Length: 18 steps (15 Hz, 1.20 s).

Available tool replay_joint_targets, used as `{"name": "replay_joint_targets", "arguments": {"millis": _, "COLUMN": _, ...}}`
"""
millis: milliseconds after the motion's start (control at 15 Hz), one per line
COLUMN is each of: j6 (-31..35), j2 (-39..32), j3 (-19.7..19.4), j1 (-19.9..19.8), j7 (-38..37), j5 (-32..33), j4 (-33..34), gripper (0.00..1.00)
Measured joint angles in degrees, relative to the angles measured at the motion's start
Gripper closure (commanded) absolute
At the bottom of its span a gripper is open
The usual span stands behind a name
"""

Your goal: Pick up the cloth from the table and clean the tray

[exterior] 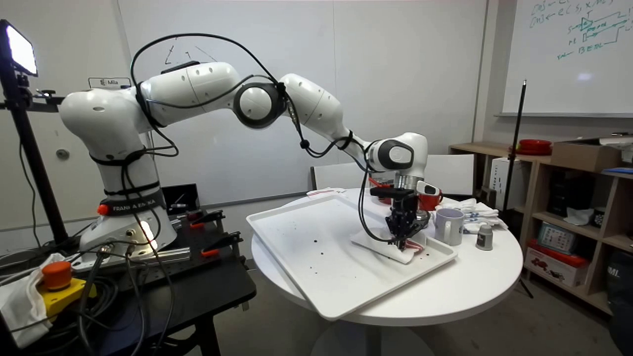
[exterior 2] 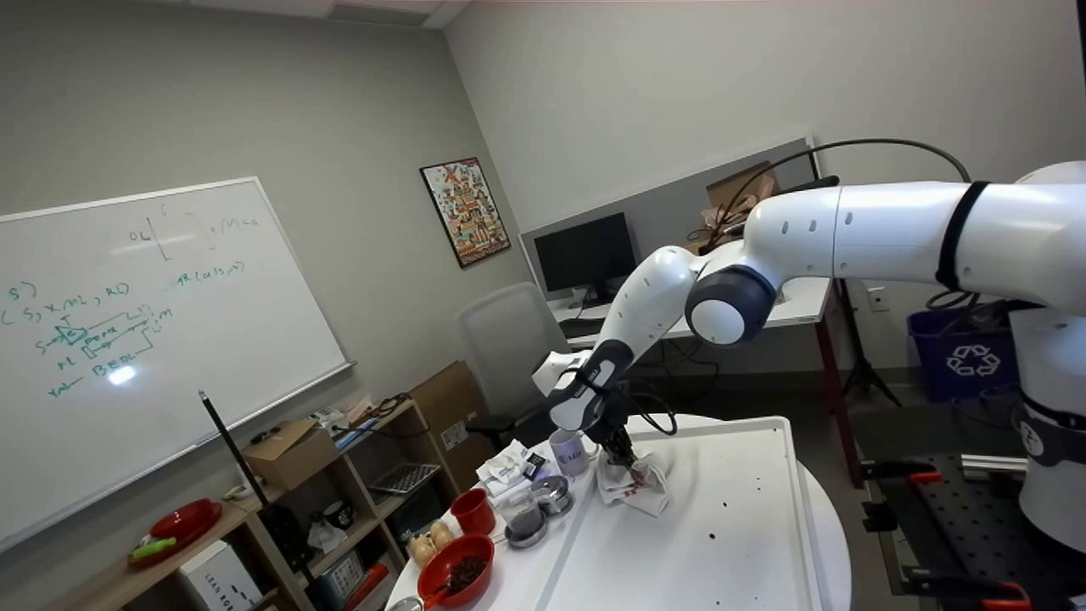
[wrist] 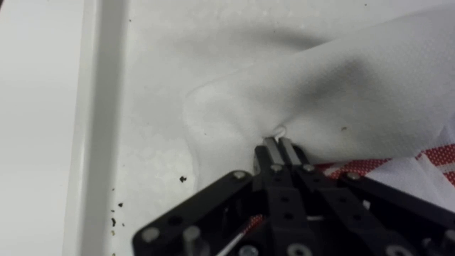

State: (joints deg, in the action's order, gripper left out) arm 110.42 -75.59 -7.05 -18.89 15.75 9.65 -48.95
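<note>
White cloth (wrist: pixel 330 103) on the tray (exterior: pixel 296 237), a small fold apparently pinched by the gripper (wrist: pixel 277 140). Wiping should keep it flat and draw the dark crumbs (wrist: pixel 113 222) inward from the rim (wrist: pixel 84 106).

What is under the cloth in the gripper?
The tray lies under the cloth. Dark specks show beside the cloth; whether any lie beneath it cannot be seen, because it covers that patch.
</note>
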Motion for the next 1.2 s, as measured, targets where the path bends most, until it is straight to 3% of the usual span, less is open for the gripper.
{"name": "replay_joint_targets", "arguments": {"millis": 533, "j6": 12.09, "j2": 9.38, "j3": 0.57, "j1": 0.44, "j7": -1.17, "j5": -0.12, "j4": -18.02, "gripper": 0.99}}
{"name": "replay_joint_targets", "arguments": {"millis": 1200, "j6": 30.9, "j2": 21.34, "j3": 1.04, "j1": 2.15, "j7": 2.88, "j5": 1.52, "j4": -42.76, "gripper": 0.99}}
